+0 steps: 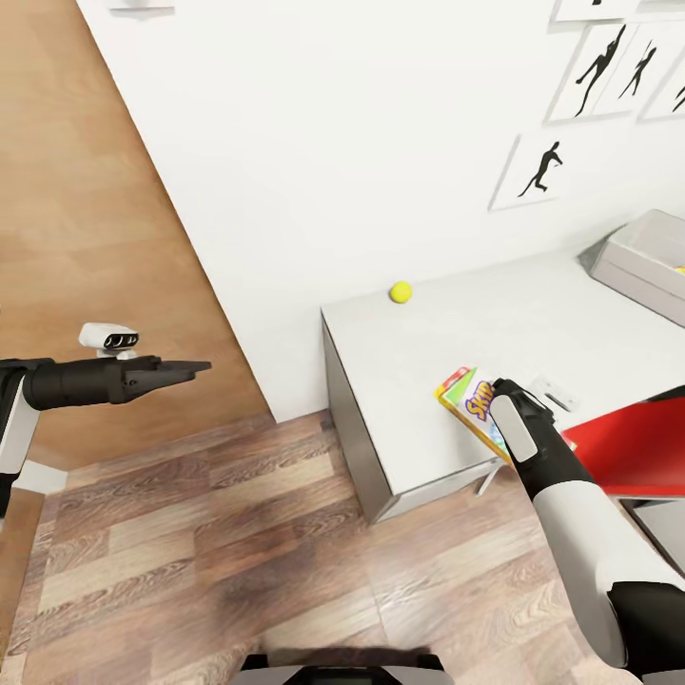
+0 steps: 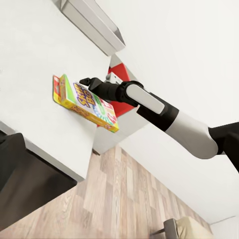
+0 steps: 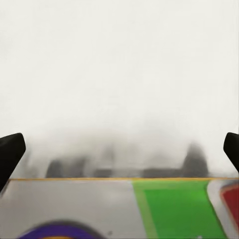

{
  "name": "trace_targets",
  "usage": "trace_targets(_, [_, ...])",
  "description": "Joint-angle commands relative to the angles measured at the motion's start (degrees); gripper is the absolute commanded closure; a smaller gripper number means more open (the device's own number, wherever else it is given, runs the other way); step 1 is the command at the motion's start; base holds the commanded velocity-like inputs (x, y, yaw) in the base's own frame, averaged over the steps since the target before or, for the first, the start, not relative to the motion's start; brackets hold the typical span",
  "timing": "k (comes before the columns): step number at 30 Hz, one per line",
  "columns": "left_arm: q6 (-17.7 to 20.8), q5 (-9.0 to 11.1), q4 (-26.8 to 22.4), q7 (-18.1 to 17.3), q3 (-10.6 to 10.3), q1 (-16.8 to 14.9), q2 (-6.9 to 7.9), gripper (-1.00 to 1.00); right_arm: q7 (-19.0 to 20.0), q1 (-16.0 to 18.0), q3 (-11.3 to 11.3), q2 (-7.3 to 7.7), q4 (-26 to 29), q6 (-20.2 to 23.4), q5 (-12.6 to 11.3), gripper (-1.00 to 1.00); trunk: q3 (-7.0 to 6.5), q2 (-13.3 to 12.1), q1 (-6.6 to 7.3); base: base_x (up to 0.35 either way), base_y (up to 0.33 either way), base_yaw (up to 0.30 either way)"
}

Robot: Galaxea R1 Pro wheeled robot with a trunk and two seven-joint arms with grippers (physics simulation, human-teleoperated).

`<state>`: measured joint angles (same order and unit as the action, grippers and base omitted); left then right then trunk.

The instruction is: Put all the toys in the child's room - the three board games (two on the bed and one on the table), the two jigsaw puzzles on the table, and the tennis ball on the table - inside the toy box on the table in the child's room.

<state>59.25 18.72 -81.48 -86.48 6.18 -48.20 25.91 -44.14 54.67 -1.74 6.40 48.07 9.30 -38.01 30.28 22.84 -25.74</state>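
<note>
The "Skip-Bo" board game (image 1: 468, 400) lies near the front edge of the white table (image 1: 447, 328). My right gripper (image 1: 501, 392) sits at the box's edge. In the right wrist view its fingertips (image 3: 11, 152) are spread wide, open, with the box's green and grey face (image 3: 169, 206) just below them. The left wrist view shows that gripper (image 2: 84, 81) touching the box (image 2: 84, 102) from the side. The tennis ball (image 1: 401, 291) rests near the table's back left corner. The grey toy box (image 1: 647, 257) stands at the far right, also seen as the tray (image 2: 92, 22). My left gripper (image 1: 181, 368) hovers over the floor, fingers together.
A red flat panel (image 1: 633, 442) lies just right of my right arm, with a small white object (image 1: 555, 392) beside it. The table's grey end panel (image 1: 357, 428) drops to the wood floor (image 1: 238, 533). Black silhouette pictures (image 1: 540, 171) hang on the white wall.
</note>
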Motion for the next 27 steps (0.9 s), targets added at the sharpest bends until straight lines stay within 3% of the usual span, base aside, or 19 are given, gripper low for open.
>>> trace_targets(1, [0.60, -0.02, 0.01, -0.18, -0.03, -0.05, 0.01, -1.00, -0.33, 0.00, -0.19, 0.02, -0.34, 0.28, -1.27, -1.00, 0.09, 0.08, -0.04, -0.021, 0.041, 0.000])
trace_targets(27, [0.60, -0.09, 0.11, -0.09, -0.03, -0.01, -0.02, -1.00, -0.33, -0.18, -0.19, 0.02, -0.34, 0.28, -1.35, -1.00, 0.09, 0.08, -0.04, -0.001, 0.130, 0.000])
